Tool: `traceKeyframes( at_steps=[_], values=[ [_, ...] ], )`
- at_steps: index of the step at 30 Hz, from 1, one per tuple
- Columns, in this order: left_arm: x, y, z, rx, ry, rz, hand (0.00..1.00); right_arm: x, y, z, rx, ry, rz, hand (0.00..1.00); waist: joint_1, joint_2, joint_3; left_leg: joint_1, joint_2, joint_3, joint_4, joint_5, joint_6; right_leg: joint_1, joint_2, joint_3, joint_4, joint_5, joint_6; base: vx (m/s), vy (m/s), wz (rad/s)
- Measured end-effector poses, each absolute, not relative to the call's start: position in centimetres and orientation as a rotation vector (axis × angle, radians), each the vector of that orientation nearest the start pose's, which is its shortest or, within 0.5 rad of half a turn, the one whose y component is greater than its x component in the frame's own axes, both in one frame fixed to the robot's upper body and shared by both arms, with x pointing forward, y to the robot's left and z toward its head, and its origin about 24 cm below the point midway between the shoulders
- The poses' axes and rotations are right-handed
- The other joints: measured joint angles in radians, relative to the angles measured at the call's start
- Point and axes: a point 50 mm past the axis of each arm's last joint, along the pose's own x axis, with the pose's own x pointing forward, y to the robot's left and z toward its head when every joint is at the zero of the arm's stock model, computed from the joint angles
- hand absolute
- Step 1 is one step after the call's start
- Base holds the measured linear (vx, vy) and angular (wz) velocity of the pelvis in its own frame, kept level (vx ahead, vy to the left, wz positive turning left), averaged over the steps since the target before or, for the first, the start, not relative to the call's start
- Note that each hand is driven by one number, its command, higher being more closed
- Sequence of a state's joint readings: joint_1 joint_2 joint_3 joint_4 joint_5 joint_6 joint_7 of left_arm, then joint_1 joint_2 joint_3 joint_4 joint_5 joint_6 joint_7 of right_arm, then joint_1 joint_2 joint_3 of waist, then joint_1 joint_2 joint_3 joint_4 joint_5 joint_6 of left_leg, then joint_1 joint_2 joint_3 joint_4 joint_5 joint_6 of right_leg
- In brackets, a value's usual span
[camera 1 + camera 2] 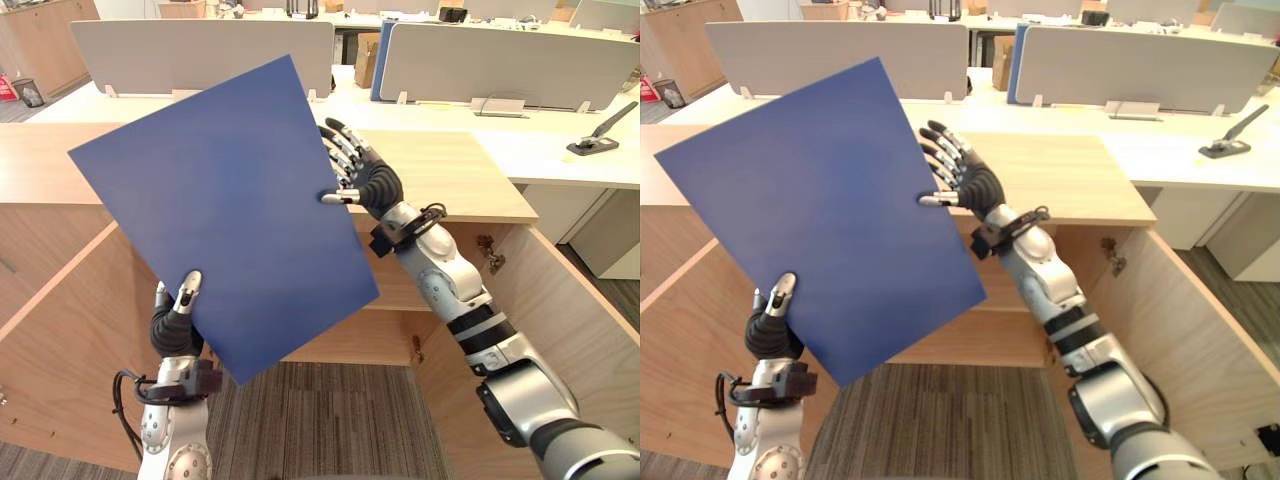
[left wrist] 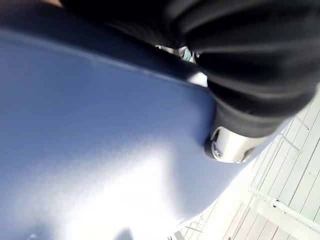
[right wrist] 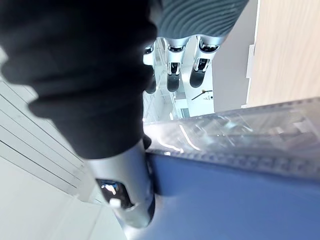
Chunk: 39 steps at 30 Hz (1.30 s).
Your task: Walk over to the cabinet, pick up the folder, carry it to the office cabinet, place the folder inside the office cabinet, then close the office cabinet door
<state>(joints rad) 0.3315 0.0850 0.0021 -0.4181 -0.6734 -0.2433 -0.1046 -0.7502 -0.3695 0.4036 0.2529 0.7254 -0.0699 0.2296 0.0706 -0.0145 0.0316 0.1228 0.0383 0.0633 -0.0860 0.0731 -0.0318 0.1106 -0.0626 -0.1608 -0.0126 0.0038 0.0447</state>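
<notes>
While the left hand holds it, the folder [image 1: 225, 215] stands tilted before the open cabinet [image 1: 440, 170].
The left hand [image 1: 178, 315] clamps one long edge: its thumb lies on the blue face, and a fingertip shows past the edge beside it. The right hand [image 1: 375, 185] is open around the opposite long edge, thumb over the face, with its fingers [image 1: 338, 145] straight and spread past that edge. Beyond both hands the sheet covers most of the cabinet's inside. The right wrist view adds a clear strip [image 3: 240, 130] along the edge at the right hand; the left wrist view gives blue surface against the thumb. The long axis runs steeply, its upper end above the left hand and its lower end below the right.
</notes>
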Motion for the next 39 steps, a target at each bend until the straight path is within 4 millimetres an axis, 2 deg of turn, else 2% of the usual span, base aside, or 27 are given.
traceKeyframes(
  at_steps=[7, 8, 19, 20, 25, 32, 34, 35, 37, 39],
  values=[
    [17.9, 18.6, 8.9, -0.522, -0.347, -0.015, 1.0, 33.6, -7.6, 18.2, 0.004, -0.261, 0.911, 0.0, 0.0, 0.0, -0.03, -0.016, 0.001, 0.0, 0.0, 0.004, -0.002, -0.017, 0.001, 0.0, 0.002, 0.001, -0.002, 0.0, 0.0, 0.0],
    [17.9, 18.6, 8.9, -0.516, -0.346, -0.021, 1.0, 33.6, -7.9, 18.2, -0.021, -0.243, 0.925, 1.0, 0.001, -0.001, -0.03, -0.016, 0.001, 0.0, 0.0, 0.004, -0.002, -0.017, 0.001, 0.0, 0.002, 0.002, -0.002, 0.0, 0.0, 0.0],
    [17.8, 18.8, 9.5, -0.407, -0.361, -0.084, 1.0, 32.5, -10.0, 17.0, -0.172, -0.053, 1.024, 1.0, 0.009, -0.001, -0.036, -0.022, 0.003, 0.004, 0.0, 0.006, -0.003, -0.022, 0.006, 0.002, 0.001, 0.005, -0.006, 0.0, 0.0, 0.0],
    [17.8, 18.6, 9.5, -0.402, -0.361, -0.092, 0.0, 32.5, -10.2, 16.8, -0.167, -0.038, 1.023, 1.0, 0.009, -0.001, -0.045, -0.024, 0.003, 0.004, 0.0, 0.005, -0.004, -0.024, 0.007, 0.002, 0.0, 0.005, -0.006, 0.0, 0.0, 0.0],
    [17.7, 17.7, 9.6, -0.406, -0.351, -0.152, 0.0, 32.5, -10.9, 17.0, -0.183, -0.033, 1.007, 1.0, 0.018, 0.0, -0.059, -0.026, 0.003, 0.004, 0.0, 0.004, -0.006, -0.024, 0.011, 0.002, -0.003, 0.005, -0.007, 0.0, 0.0, 0.0],
    [17.8, 17.7, 9.5, -0.416, -0.357, -0.155, 0.0, 32.0, -11.2, 17.3, -0.203, -0.072, 1.0, 1.0, 0.025, 0.002, -0.06, -0.026, 0.003, 0.005, 0.0, 0.003, -0.006, -0.025, 0.01, 0.002, -0.002, 0.005, -0.007, 0.0, 0.0, 0.0],
    [18.0, 17.7, 8.3, -0.441, -0.312, -0.155, 0.0, 31.4, -11.5, 17.6, -0.225, -0.128, 0.977, 1.0, 0.028, 0.004, -0.059, -0.026, 0.002, 0.005, 0.0, 0.004, -0.006, -0.025, 0.008, 0.002, -0.002, 0.005, -0.007, 0.0, 0.0, 0.0],
    [18.2, 17.6, 7.0, -0.474, -0.269, -0.142, 0.0, 31.0, -12.0, 17.8, -0.225, -0.177, 0.942, 1.0, 0.029, 0.006, -0.059, -0.026, 0.001, 0.005, 0.0, 0.004, -0.005, -0.026, 0.008, 0.002, -0.001, 0.005, -0.007, 0.0, 0.0, 0.0],
    [18.8, 17.5, 4.8, -0.566, -0.193, -0.075, 0.0, 30.6, -12.8, 18.3, -0.216, -0.294, 0.801, 1.0, 0.027, 0.007, -0.059, -0.026, 0.001, 0.005, 0.0, 0.004, -0.005, -0.027, 0.007, 0.003, 0.0, 0.005, -0.006, 0.0, 0.0, 0.0],
    [18.6, 18.5, 1.1, -0.698, -0.074, 0.107, 0.0, 30.2, -14.0, 20.0, -0.147, -0.477, 0.592, 1.0, 0.007, 0.015, -0.064, -0.035, 0.001, 0.006, -0.001, 0.005, -0.003, -0.039, 0.008, 0.005, 0.002, 0.004, -0.006, 0.0, 0.001, -0.02]
  ],
)
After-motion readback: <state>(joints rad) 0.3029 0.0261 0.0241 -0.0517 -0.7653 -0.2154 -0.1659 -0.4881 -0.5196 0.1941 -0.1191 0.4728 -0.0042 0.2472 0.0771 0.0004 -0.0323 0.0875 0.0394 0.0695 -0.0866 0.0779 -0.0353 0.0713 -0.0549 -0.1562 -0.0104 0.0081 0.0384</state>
